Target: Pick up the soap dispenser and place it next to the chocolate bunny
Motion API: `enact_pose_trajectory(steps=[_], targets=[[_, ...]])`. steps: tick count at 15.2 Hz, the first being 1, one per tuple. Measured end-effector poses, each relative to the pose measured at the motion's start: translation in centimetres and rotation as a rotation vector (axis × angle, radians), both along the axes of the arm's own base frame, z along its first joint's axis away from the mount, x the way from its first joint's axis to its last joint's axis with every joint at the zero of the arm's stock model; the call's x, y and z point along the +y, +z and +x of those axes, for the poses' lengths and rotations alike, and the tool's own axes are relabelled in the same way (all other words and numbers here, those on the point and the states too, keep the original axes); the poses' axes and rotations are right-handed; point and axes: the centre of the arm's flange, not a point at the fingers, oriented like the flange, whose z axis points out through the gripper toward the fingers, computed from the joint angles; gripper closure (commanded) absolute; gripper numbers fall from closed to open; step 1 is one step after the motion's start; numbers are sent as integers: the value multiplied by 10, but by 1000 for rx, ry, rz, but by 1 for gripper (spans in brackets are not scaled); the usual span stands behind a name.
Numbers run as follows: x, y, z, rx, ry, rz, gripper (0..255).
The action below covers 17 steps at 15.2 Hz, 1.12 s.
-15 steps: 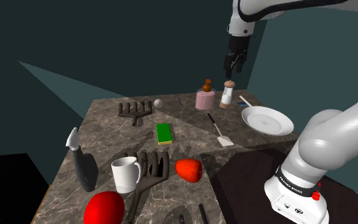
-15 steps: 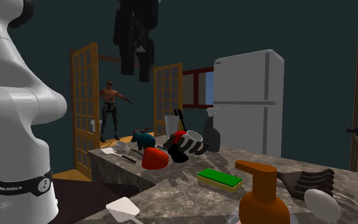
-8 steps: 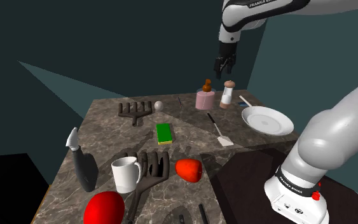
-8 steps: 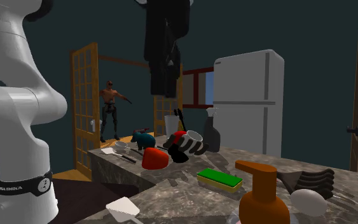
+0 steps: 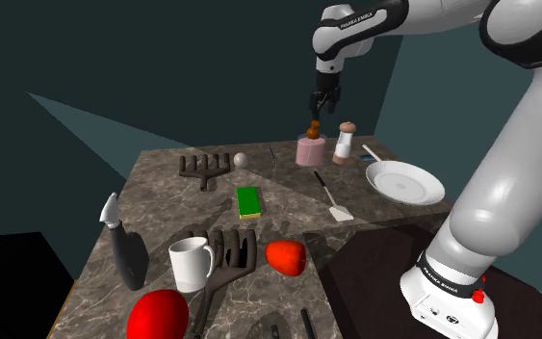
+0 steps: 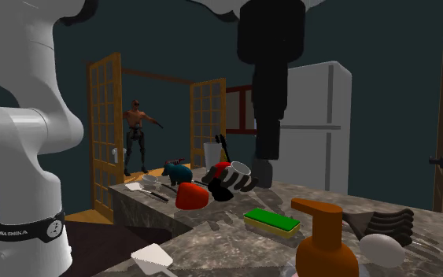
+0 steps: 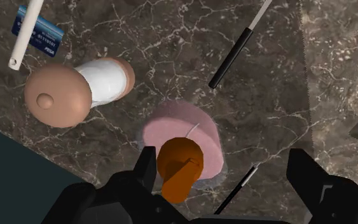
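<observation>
From the shoulder view, shows a pink dispenser upright at the worktop's far edge, just beside a shaker, hand hovering above it, apart. From the second exterior view, brings its orange pump close, hand hanging higher. From the wrist view, looks down on that pump between spread, empty fingers, nearer one; likely light, rigid, smooth, so best clasped round the body, not the narrow pump.

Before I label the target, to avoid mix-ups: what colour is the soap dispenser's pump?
Orange, on the soap dispenser, whose body is pink. Best in the wrist view.
</observation>
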Motion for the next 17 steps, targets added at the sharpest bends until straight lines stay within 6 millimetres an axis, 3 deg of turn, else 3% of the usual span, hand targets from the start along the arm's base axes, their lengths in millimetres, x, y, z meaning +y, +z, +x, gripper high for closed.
enact_pose_trajectory(steps=[6, 12, 17], targets=[[-33, -30, 56, -8, -15, 1, 0], [-36, -60, 60, -9, -16, 1, 0], [-37, -68, 60, -10, -16, 1, 0]])
